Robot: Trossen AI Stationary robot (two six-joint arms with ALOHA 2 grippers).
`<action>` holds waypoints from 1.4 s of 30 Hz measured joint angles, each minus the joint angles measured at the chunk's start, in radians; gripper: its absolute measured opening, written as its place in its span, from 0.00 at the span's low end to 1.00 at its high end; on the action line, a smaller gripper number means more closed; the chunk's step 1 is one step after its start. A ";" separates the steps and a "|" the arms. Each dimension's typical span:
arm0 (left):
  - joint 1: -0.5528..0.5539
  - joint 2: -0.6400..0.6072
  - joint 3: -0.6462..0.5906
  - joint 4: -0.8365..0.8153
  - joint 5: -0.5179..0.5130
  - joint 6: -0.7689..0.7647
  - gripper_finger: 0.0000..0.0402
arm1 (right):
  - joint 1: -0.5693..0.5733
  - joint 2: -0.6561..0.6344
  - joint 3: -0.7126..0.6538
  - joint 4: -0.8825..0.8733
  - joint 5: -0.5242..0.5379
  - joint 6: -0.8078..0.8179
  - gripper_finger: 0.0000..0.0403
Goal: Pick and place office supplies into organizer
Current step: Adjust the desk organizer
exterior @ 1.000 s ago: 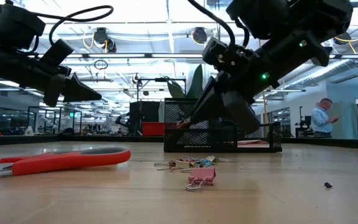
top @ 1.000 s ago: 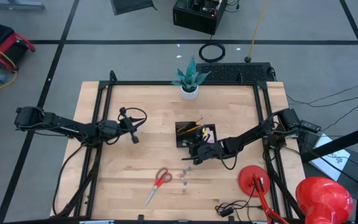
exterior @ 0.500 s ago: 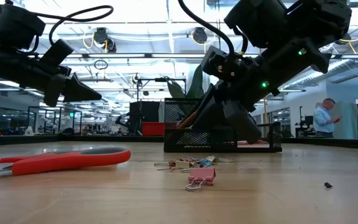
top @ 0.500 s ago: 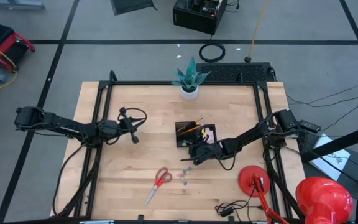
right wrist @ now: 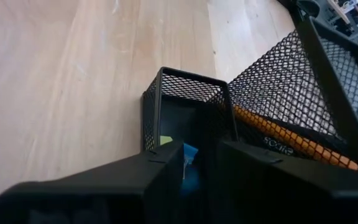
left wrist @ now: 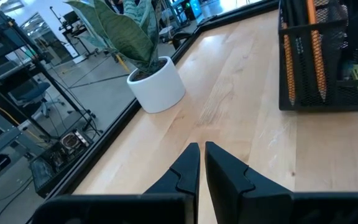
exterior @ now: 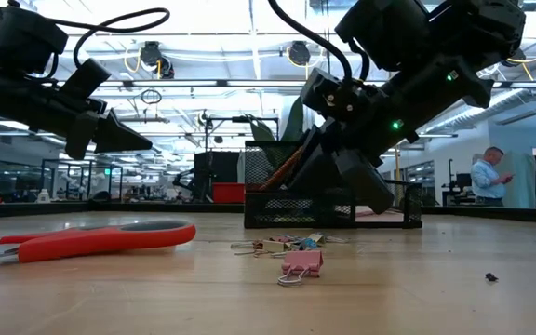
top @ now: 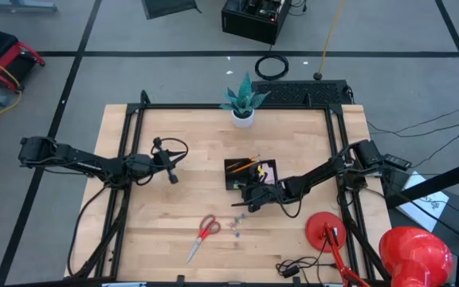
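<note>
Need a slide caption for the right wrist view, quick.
Right gripper poised over the mesh organizer's small compartment, a small blue item between its fingers.

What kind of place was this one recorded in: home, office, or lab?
Most likely a robotics lab or open workshop floor. The wooden table sits on grey floor marked with black tape lines, a black equipment case and cables lie nearby, and the low view shows exposed ceiling ducts, strip lights and more workstations behind.
</note>
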 joint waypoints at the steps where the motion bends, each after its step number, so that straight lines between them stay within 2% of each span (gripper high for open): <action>1: 0.000 0.000 0.000 0.000 0.000 0.001 0.08 | 0.000 0.000 0.000 0.002 0.000 0.000 0.24; 15: 0.000 0.000 0.000 -0.001 0.000 0.005 0.08 | 0.003 0.005 -0.003 0.117 -0.010 -0.033 0.22; 23: 0.000 0.000 0.000 -0.002 0.000 0.009 0.08 | 0.009 0.001 -0.002 0.177 0.032 -0.065 0.22; 27: 0.000 0.000 0.000 -0.002 0.000 0.010 0.08 | 0.050 0.001 0.027 0.197 0.115 -0.158 0.22; 31: 0.000 0.000 0.000 -0.002 0.000 0.011 0.08 | 0.117 -0.025 0.087 0.198 0.260 -0.287 0.21; 34: 0.000 0.000 0.000 -0.002 0.000 0.011 0.08 | 0.161 -0.071 0.104 0.186 0.327 -0.336 0.17; 39: 0.000 0.000 0.000 -0.010 0.001 0.004 0.08 | 0.217 -0.177 0.095 0.078 0.526 -0.311 0.02; 42: 0.000 0.000 0.000 -0.010 0.001 0.001 0.08 | 0.240 -0.259 0.071 -0.076 0.623 -0.193 0.03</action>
